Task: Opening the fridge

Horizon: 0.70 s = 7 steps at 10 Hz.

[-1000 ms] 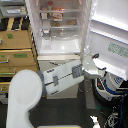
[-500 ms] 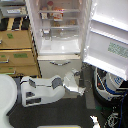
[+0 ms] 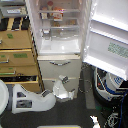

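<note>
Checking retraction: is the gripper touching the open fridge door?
Apart. The exterior view shows the gripper low by the lower drawers, with floor between it and the swung-open fridge door.

Only one view was given, the exterior view. It looked from high up, tilted down and forward, facing the front of the fridge (image 3: 59,50) squarely at close range. The open door (image 3: 107,37) filled the upper right, a cabinet (image 3: 17,52) the left edge, and the robot's arm (image 3: 32,100) the lower left corner.
</note>
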Each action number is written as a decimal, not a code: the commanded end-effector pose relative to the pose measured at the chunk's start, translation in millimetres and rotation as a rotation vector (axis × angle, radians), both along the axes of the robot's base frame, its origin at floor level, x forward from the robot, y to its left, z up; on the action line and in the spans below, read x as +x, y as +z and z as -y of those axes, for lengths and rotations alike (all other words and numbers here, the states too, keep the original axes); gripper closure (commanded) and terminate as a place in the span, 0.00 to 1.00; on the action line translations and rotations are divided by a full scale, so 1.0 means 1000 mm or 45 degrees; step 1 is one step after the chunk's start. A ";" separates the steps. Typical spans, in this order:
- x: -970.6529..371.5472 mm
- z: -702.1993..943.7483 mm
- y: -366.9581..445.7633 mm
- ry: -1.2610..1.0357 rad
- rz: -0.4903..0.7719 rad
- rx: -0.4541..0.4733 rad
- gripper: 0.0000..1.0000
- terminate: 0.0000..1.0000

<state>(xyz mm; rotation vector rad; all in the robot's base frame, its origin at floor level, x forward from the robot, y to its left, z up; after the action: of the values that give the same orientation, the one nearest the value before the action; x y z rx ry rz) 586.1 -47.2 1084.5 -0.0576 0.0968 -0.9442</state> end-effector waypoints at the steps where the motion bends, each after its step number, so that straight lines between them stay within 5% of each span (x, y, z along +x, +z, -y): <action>1: -0.212 -0.543 -0.196 1.302 0.290 0.029 0.00 0.00; 4: -0.248 -0.586 -0.197 1.374 0.296 0.084 0.00 0.00; 7: -0.263 -0.578 -0.165 1.361 0.499 -0.118 0.00 0.00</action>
<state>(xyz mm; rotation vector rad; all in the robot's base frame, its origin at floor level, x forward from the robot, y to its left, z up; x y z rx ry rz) 563.9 272.2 905.9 0.0673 0.0965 -0.1916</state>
